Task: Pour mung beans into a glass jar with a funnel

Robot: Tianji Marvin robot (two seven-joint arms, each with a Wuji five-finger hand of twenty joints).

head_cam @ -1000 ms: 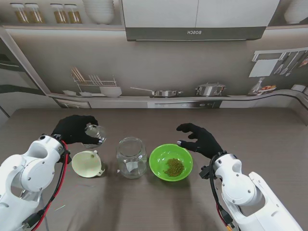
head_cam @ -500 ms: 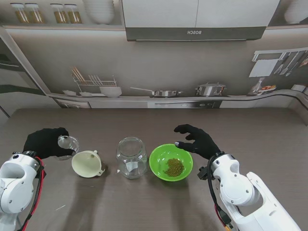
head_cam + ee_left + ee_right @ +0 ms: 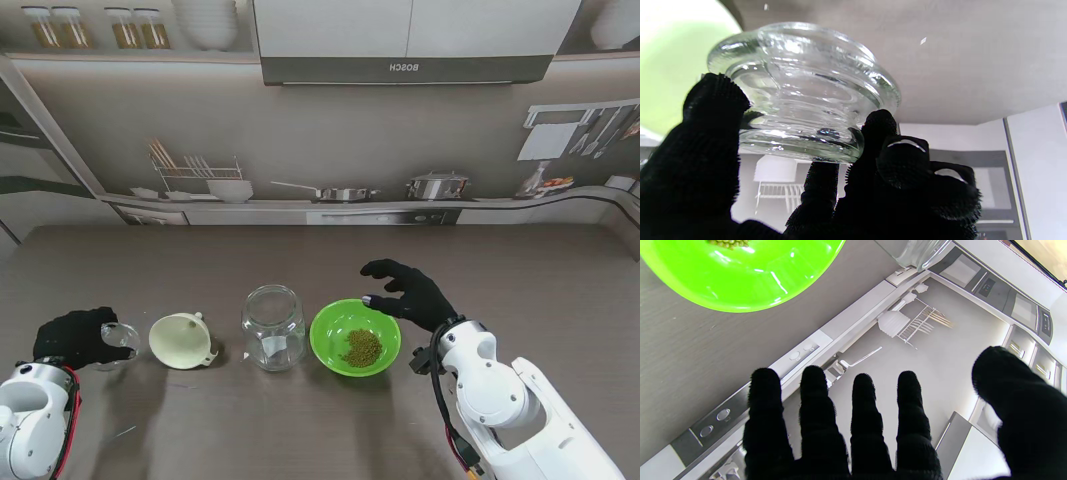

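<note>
- Since the earlier frames, the left hand has carried the glass lid away from above the funnel toward the near left of the table; the right hand has hardly shifted.
- Nearest me, the left hand's fingers are curled round the lid's stepped body, holding it in the air a little way above the tabletop. The glass is smooth; if the fingers let go before it rests flat, it could roll or knock the funnel just beside it.
- Between lid and glass jar, the funnel lies on its side with its wide mouth up. Lifting it by the thin rim risks it slipping or tipping against the jar.
- The jar stands open and upright, touching nothing. A funnel seated crooked would likely send beans onto the table.
- The green bowl with the mung beans sits just right of the jar.
- Farthest, the right hand hovers beyond the bowl's rim, fingers spread, holding nothing; a shallow grip could tilt the bowl and spill early.
</note>
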